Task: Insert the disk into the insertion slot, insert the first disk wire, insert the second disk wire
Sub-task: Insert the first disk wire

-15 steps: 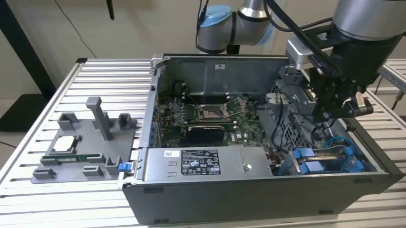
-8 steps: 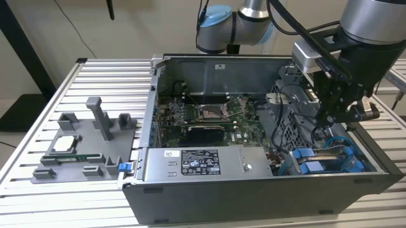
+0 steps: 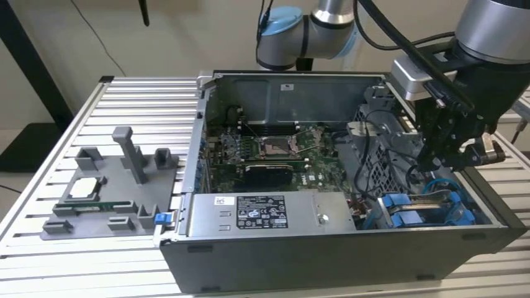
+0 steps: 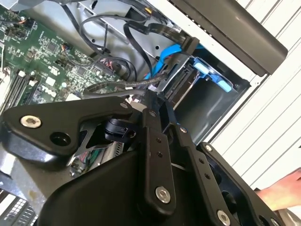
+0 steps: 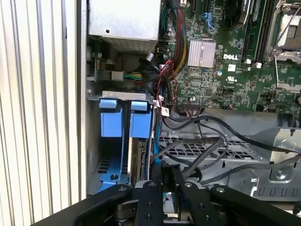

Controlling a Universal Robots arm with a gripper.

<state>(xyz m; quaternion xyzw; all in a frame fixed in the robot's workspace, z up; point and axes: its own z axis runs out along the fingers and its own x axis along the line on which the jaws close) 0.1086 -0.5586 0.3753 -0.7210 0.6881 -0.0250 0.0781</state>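
Note:
The disk [image 5: 140,123], in its blue carrier, sits inside the insertion slot [image 5: 106,165] of the grey drive cage, beside another blue-fronted drive [image 5: 108,117]. In the exterior view the blue carriers [image 3: 414,210] lie at the case's right end. My gripper [image 3: 439,162] hangs just above them. In both wrist views its black fingers [image 5: 158,181] stand close together at the disk's rear edge. A braided black disk wire [image 4: 123,84] runs into the fingertips [image 4: 155,96], and the gripper looks shut on it. A blue wire [image 4: 163,57] curves to the drives.
The silver labelled power-supply box [image 3: 263,213] stands next to the cage. Loose black cables [image 5: 221,141] cross a perforated metal panel by the motherboard [image 3: 273,149]. A grey fixture with parts [image 3: 108,186] lies on the slatted table. A person's hand [image 4: 282,188] rests outside the case.

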